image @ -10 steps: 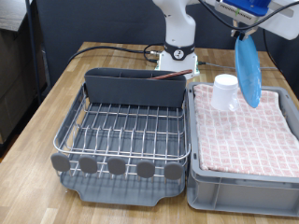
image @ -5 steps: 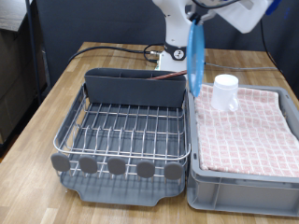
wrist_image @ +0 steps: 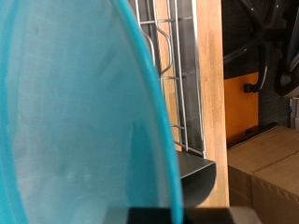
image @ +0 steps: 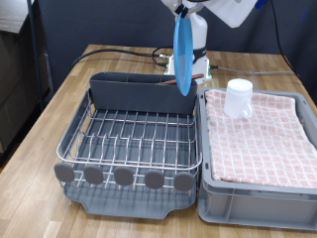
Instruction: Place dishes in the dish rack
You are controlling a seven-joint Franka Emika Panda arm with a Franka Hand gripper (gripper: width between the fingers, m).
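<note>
My gripper (image: 184, 8) is at the exterior view's top and is shut on the rim of the light-blue plate (image: 183, 55). The plate hangs on edge above the right end of the grey cutlery bin (image: 139, 92). In the wrist view the plate (wrist_image: 75, 112) fills most of the picture, with rack wires (wrist_image: 173, 75) beyond it. The silver wire dish rack (image: 129, 139) sits on its dark grey tray below. The reddish-brown wooden spoon (image: 178, 82) lies in the bin. The white mug (image: 239, 97) stands on the pink-checked cloth.
The grey crate (image: 260, 198) lined with pink-checked cloth sits right of the rack. Round grey discs (image: 123, 177) line the rack's front edge. The robot base (image: 190, 50) and black cables (image: 119, 52) are behind the rack on the wooden table (image: 59, 109).
My gripper has carried the plate leftward, from above the crate and mug to above the right end of the cutlery bin. The mug and spoon have not moved.
</note>
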